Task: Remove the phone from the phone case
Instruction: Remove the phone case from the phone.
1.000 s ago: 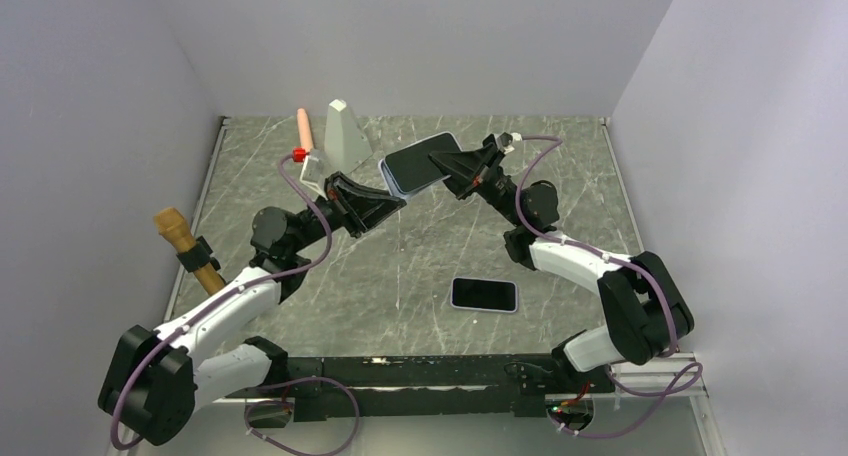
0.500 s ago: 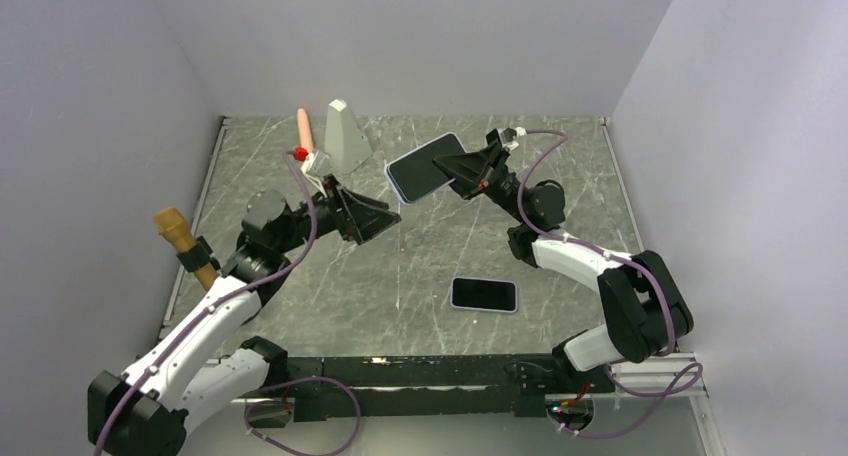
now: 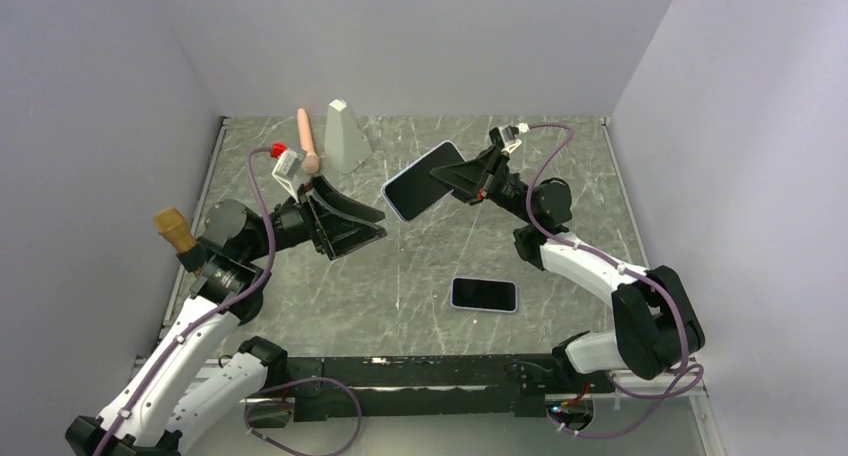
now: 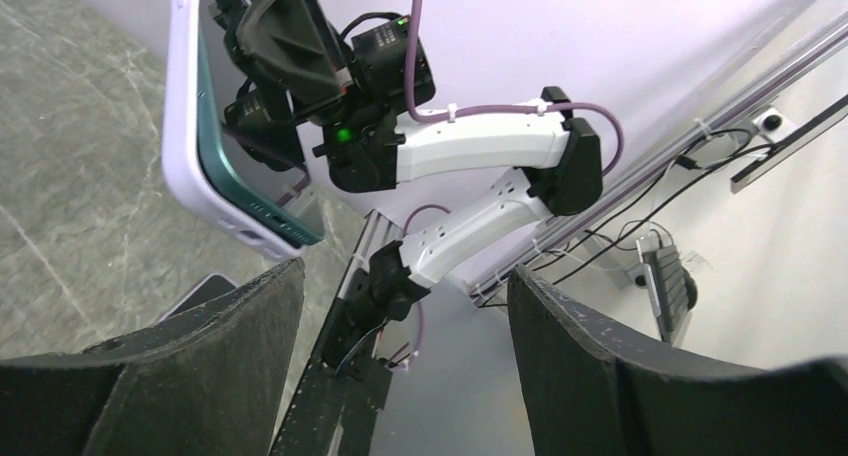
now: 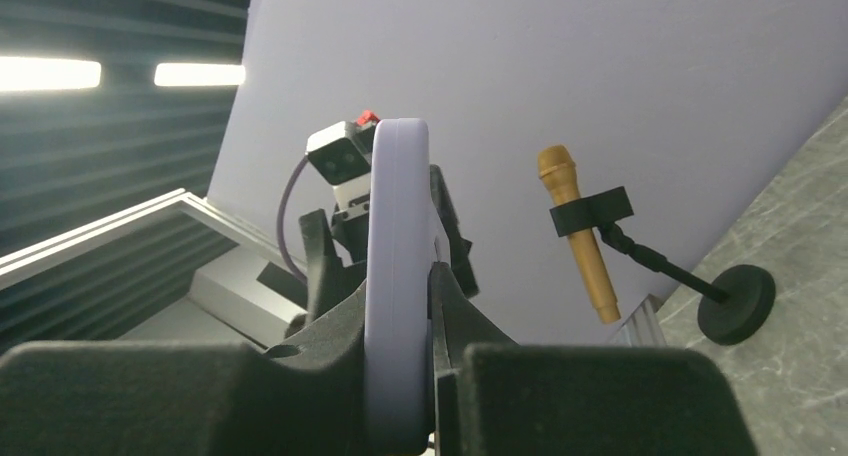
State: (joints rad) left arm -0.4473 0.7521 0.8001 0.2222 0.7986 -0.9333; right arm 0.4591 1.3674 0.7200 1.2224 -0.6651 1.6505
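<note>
My right gripper [image 3: 438, 176] is shut on the edge of a lilac phone case [image 3: 421, 181], which it holds up in the air over the back middle of the table. The dark phone [image 3: 418, 177] sits inside the case. In the right wrist view the case [image 5: 398, 226] stands edge-on between the two pads. My left gripper [image 3: 380, 224] hangs open to the left of the case and apart from it, with nothing between its fingers. From the left wrist view the case [image 4: 180, 106] shows above and to the left of the open left gripper [image 4: 405, 276], with the phone's teal edge [image 4: 215, 166] inside it.
A second phone [image 3: 483, 295] lies flat on the table in front of the right arm. A brown microphone [image 3: 180, 234] stands on a stand at the left edge. A white pyramid [image 3: 345, 136] and a pink stick [image 3: 307, 141] are at the back left.
The left gripper opened, let go of the case and drew back to the left. The right gripper kept its hold and tilted the case down and slightly to the left.
</note>
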